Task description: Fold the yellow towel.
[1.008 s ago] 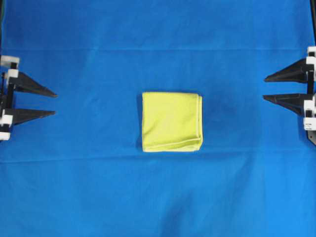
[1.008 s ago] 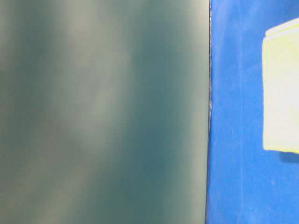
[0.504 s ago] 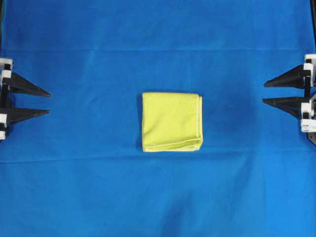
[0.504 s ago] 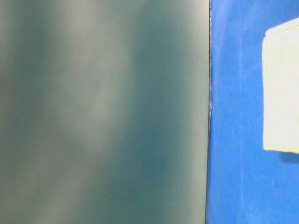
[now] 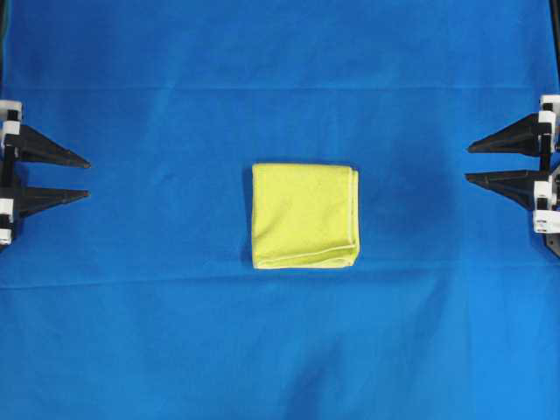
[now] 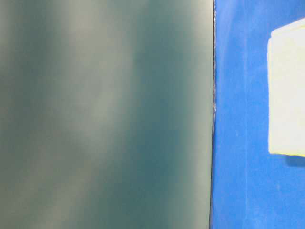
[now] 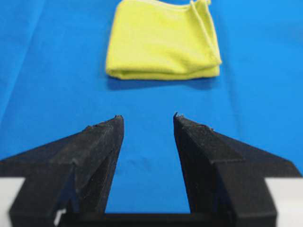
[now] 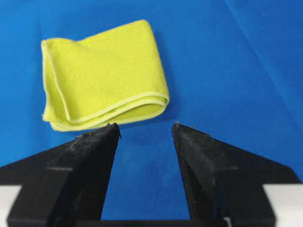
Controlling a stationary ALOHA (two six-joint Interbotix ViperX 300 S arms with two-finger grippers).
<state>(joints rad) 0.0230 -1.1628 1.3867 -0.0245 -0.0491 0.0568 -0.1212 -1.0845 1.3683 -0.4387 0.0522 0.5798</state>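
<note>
Yellow terry lies already folded into a compact square: the yellow towel (image 5: 304,215) sits near the middle of the blue-covered tabletop (image 5: 280,350), with stacked hemmed edges showing along its right and near sides in the overhead view. You have the left gripper (image 5: 87,178) at the left edge and the right gripper (image 5: 467,162) at the right edge, both well apart from the cloth. Each one's fingers (image 7: 102,142) stand spread with nothing between them, and both wrist views show only blue cover in the gap.

Judging from the layers, the fold looks done or nearly so, and the step in hand seems to be clearing away. If you accept this fold, keep both arms out wide and level so nothing brushes the cloth. If you want one more fold, approach the loose hemmed corner, pinch all layers together, and lay them over slowly so the edges line up.

Count: one towel, two grippers, two fingers on each. The table-level view shows little beyond a blurred grey-green surface and one pale edge of the towel.
</note>
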